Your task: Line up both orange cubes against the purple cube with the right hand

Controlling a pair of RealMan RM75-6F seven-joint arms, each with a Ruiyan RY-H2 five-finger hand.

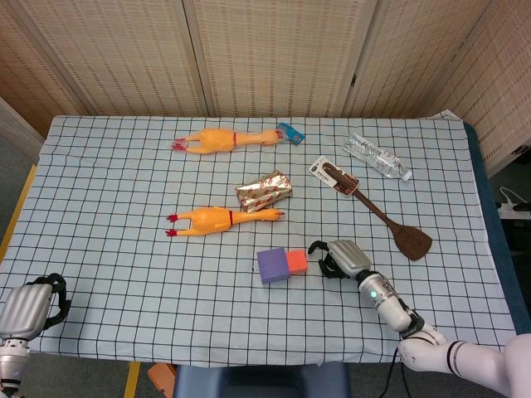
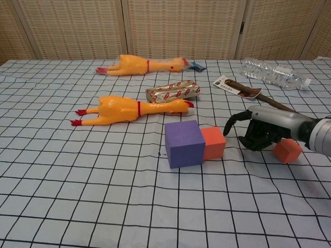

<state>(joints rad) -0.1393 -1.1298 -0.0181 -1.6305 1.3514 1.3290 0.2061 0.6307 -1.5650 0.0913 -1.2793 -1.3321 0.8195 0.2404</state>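
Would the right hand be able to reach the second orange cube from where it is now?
Probably yes: the loose orange cube lies right beside the right hand, on the side away from the purple cube, and nothing lies between them.

A matt checked cloth (image 1: pixel 116 207) covers the table, under a matt, foam-like purple cube (image 2: pixel 184 143) and two orange cubes (image 2: pixel 213 142) (image 2: pixel 288 151). The right hand (image 2: pixel 261 132) shows smooth silver-grey metal over black fingers. Nearby lie glossy rubber-like chickens (image 1: pixel 222 219) (image 1: pixel 224 138), a shiny foil packet (image 1: pixel 264 191), a clear crinkled plastic bottle (image 1: pixel 377 157) and a dark wooden spatula (image 1: pixel 390 222).
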